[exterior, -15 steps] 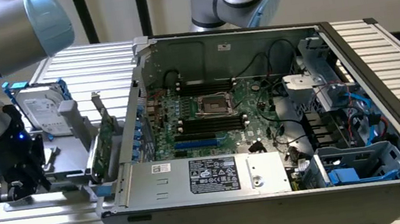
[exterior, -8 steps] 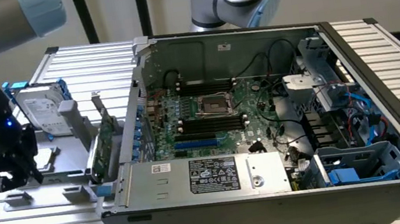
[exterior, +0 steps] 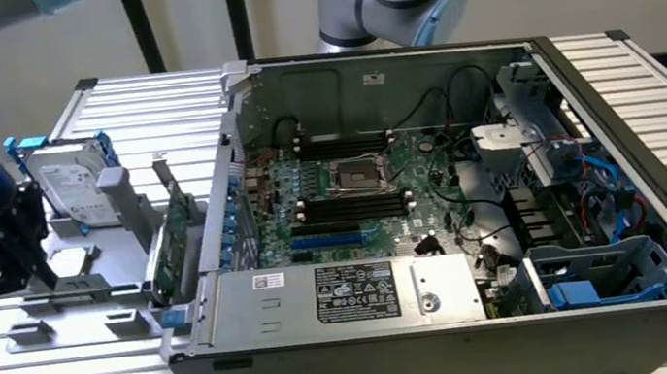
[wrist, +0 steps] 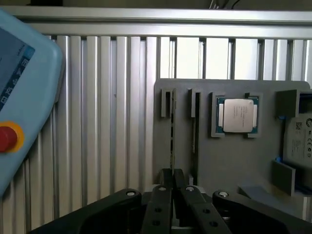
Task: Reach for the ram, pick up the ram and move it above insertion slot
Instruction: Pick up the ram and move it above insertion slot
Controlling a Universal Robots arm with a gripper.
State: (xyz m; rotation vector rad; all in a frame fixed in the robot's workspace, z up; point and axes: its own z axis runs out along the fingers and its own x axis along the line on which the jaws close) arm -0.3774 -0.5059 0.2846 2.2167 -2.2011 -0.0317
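Black metal links of the hand sit closest to you, low over one grey holder plate. The hand is pressed nearly together.

Just beyond its tip you see one ram, edge-on. It is a thin, dark-green strip with small dark chips along it. Its near end meets the hand's tip, but you cannot tell whether the two touch.

The plate has two long holder slots running side by side. The ram lines up with the one farther from the processor. The other shows you just a dark line, so what it holds cannot be made out. The single silver processor lies flat in its own square pocket. Past it, at the plate's edge, is one hard drive in a blue frame.

The plate rests on the ribbed aluminium bench. One pale-blue pendant with one red button lies off to the side.

In the exterior view the hand hangs at the exterior view's left, well apart from the one open computer case. Between them stands one green expansion card. Inside the case the motherboard lies flat, with two banks of black memory slots.
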